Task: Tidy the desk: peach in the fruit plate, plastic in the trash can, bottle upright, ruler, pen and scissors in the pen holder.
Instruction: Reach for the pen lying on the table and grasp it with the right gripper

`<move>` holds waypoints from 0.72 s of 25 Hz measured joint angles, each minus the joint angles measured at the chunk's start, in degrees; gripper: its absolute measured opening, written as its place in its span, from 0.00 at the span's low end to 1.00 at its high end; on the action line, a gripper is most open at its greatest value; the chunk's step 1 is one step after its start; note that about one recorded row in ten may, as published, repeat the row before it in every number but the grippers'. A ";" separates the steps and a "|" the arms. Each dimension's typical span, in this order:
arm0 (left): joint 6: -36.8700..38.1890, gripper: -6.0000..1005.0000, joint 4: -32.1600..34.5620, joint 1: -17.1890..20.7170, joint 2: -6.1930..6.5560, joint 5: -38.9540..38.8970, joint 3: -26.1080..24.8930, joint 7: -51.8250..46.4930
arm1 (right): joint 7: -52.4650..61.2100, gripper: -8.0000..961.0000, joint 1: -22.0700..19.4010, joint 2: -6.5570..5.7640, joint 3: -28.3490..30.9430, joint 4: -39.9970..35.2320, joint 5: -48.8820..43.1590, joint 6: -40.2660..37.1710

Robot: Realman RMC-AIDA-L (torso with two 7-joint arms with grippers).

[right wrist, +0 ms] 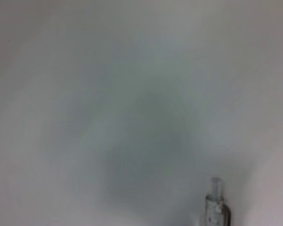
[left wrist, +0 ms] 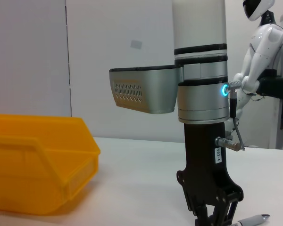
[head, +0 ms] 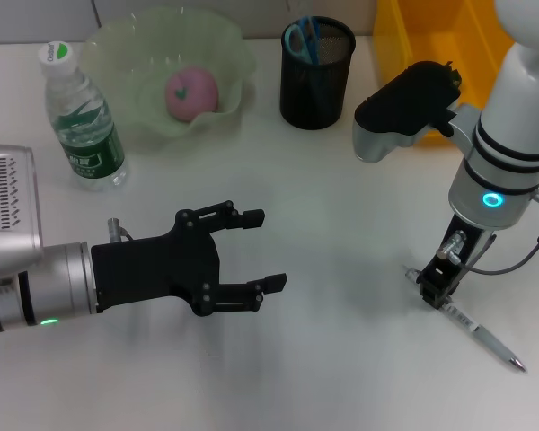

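White desk (head: 341, 215), right gripper (head: 434, 292) down on pen (head: 481, 337) — grip unclear, left gripper (head: 256, 251) spread, idle.

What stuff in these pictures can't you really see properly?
- Right gripper: whether it has closed on the pen cannot be told; in the head view its own body covers the tip, and the left wrist view's lower edge cuts it off.
- Scissors: only the blue handles show; the pen holder hides the blades.
- Ruler: not found in any view.
- Trash can: its inside is blocked by the right arm.
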 joint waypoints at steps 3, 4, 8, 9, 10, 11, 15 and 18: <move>0.06 0.83 0.00 0.00 0.00 -0.04 0.00 0.00 | 0.01 0.34 0.00 0.00 -0.02 0.01 -0.02 0.01; 0.07 0.83 0.00 0.00 0.00 -0.06 0.00 0.00 | 0.02 0.30 -0.02 0.00 -0.03 0.02 -0.03 0.00; 0.08 0.83 0.00 -0.05 0.00 -0.09 0.00 0.00 | 0.04 0.23 -0.11 0.00 -0.04 0.06 -0.06 0.00; 0.08 0.83 0.00 -0.08 0.00 -0.09 0.00 0.00 | 0.04 0.22 -0.11 0.00 -0.04 0.10 -0.06 0.01; 0.08 0.83 0.00 -0.08 0.00 -0.09 0.00 0.00 | 0.05 0.22 -0.11 0.00 -0.04 0.13 -0.06 0.01; 0.08 0.83 0.00 -0.08 0.00 -0.09 0.00 0.00 | 0.05 0.22 -0.11 0.00 -0.04 0.15 -0.06 0.00; 0.08 0.83 0.08 -0.22 0.00 -0.09 0.00 0.00 | 0.06 0.21 -0.16 0.00 -0.04 0.19 -0.06 0.01; 0.08 0.83 0.08 -0.26 0.00 -0.10 0.00 0.00 | 0.05 0.20 -0.19 0.00 -0.04 0.26 -0.06 0.13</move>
